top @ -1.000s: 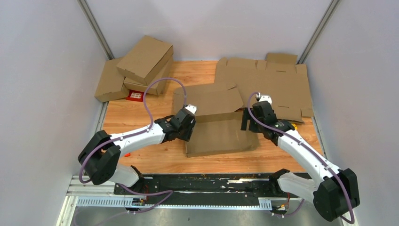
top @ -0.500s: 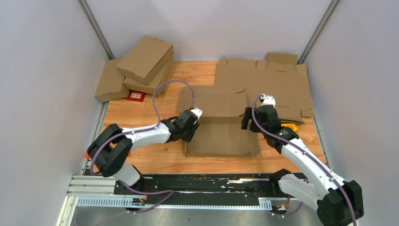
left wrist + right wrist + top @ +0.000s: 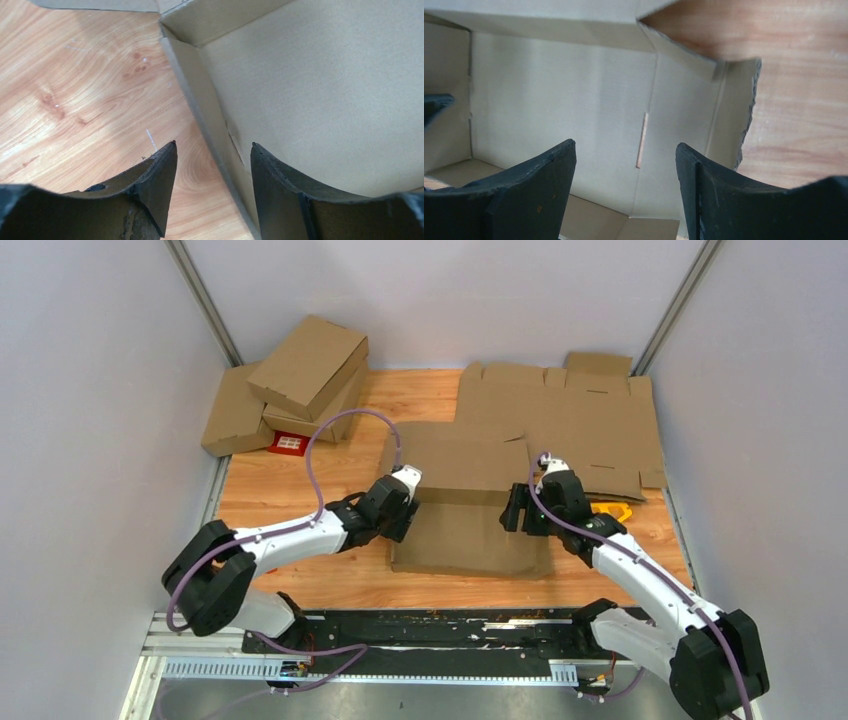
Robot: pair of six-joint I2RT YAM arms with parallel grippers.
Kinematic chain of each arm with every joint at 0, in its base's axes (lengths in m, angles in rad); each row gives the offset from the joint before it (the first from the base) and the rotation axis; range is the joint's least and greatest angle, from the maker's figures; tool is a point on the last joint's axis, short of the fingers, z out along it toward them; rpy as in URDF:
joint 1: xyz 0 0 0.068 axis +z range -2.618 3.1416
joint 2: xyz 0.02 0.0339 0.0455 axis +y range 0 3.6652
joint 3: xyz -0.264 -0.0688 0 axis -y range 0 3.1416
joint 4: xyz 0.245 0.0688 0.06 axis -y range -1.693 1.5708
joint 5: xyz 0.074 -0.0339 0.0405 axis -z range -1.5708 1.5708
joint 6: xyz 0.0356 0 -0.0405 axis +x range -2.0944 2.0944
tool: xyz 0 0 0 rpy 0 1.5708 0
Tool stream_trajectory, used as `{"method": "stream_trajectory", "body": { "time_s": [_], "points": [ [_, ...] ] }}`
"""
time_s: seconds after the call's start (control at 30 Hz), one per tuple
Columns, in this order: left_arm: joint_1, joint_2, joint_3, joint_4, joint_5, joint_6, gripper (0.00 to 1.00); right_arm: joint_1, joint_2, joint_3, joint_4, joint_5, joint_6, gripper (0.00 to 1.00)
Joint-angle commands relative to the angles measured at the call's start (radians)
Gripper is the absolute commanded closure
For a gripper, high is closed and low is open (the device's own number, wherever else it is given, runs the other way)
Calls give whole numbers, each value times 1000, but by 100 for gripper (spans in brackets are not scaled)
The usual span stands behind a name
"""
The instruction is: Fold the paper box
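The paper box point(image 3: 465, 535) lies half-formed in the middle of the wooden table, its lid panel point(image 3: 460, 462) tilted back behind it. My left gripper point(image 3: 407, 516) is at the box's left edge. In the left wrist view the left gripper point(image 3: 212, 150) is open and astride the left side wall point(image 3: 200, 100), without pinching it. My right gripper point(image 3: 513, 512) hovers over the box's right end. In the right wrist view the right gripper point(image 3: 624, 150) is open above the box floor, near a narrow slot point(image 3: 641, 140). The right flap point(image 3: 729, 110) stands partly up.
Large flat cardboard blanks point(image 3: 585, 420) lie at the back right. Folded boxes point(image 3: 300, 370) are stacked at the back left beside a red tag point(image 3: 289, 443). A yellow-orange object point(image 3: 612, 509) sits right of my right arm. Grey walls close in on both sides.
My right gripper has shifted left and nearer, over the box's right end, narrowing slightly. The left gripper stayed at the left wall and opened a little. The lid panel has stayed tilted back.
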Motion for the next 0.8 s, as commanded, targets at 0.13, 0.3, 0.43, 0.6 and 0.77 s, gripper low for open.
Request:
{"method": "stream_trajectory", "body": {
  "time_s": [0.13, 0.3, 0.43, 0.6, 0.77],
  "points": [
    [-1, -95, -34, 34, -108, -47, 36, -63, -6, -43, -14, 80, 80, 35],
    [0, -111, -43, 21, -162, -129, 45, -126, -40, -75, -12, 162, 89, 52],
    [4, -137, -82, 62, -187, -184, 49, -165, -24, -91, 8, 162, 88, 66],
    [6, -65, -39, -7, -267, -255, 64, -179, -13, -86, -2, 174, 96, 78],
    [5, -20, -25, -11, -236, -250, 75, -180, -13, -79, -6, 178, 107, 82]
  ]
}}
